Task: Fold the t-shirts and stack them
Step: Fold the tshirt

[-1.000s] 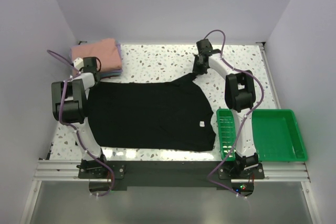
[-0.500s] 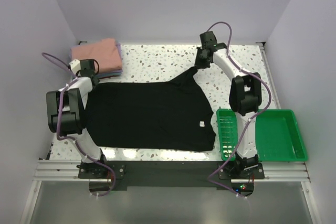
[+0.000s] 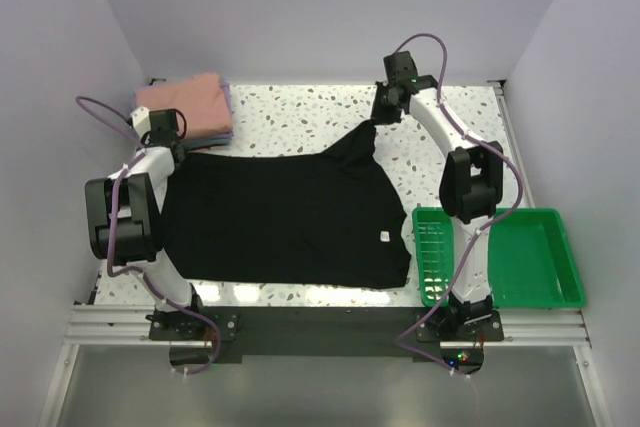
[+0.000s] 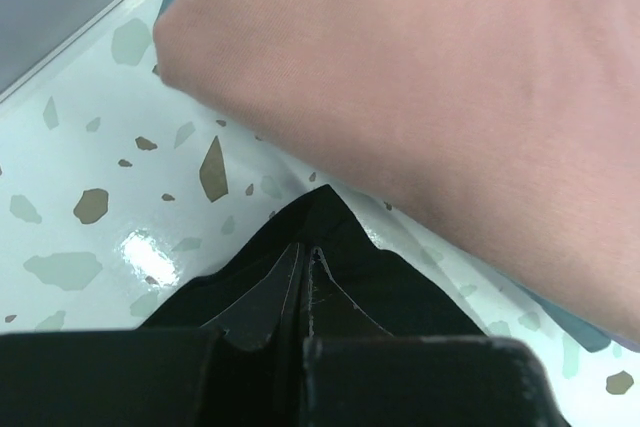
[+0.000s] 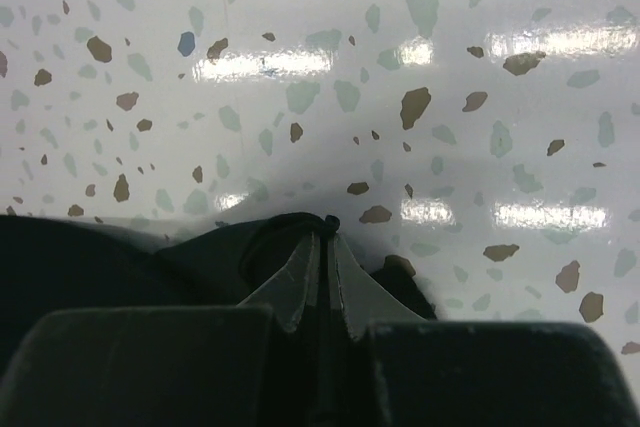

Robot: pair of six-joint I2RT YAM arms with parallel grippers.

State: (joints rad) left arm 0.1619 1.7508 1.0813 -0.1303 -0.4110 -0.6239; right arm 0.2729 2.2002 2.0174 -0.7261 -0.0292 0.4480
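Two arms reach over the speckled table [image 3: 300,112] in the top view. The black t-shirt [image 3: 290,217] lies spread flat in the middle, with a small white tag [image 3: 383,237] near its right side. The left gripper [image 3: 172,150] is clenched on the far left corner of this shirt, just beside the folded stack [image 3: 185,105] in the far left corner of the table. The right gripper [image 3: 378,119] pinches the far right corner, and the cloth rises in a peak toward it. The green tray [image 3: 530,257] sits at the near right.

From the left wrist, the left gripper [image 4: 308,247] is closed on a point of black t-shirt [image 4: 400,292]. The salmon-pink shirt [image 4: 420,77] is just behind, with a bluish shirt [image 4: 560,319] showing under its edge.

From the right wrist, the right gripper [image 5: 325,232] is closed on a small bunch of black t-shirt [image 5: 100,257] above the table [image 5: 300,27].
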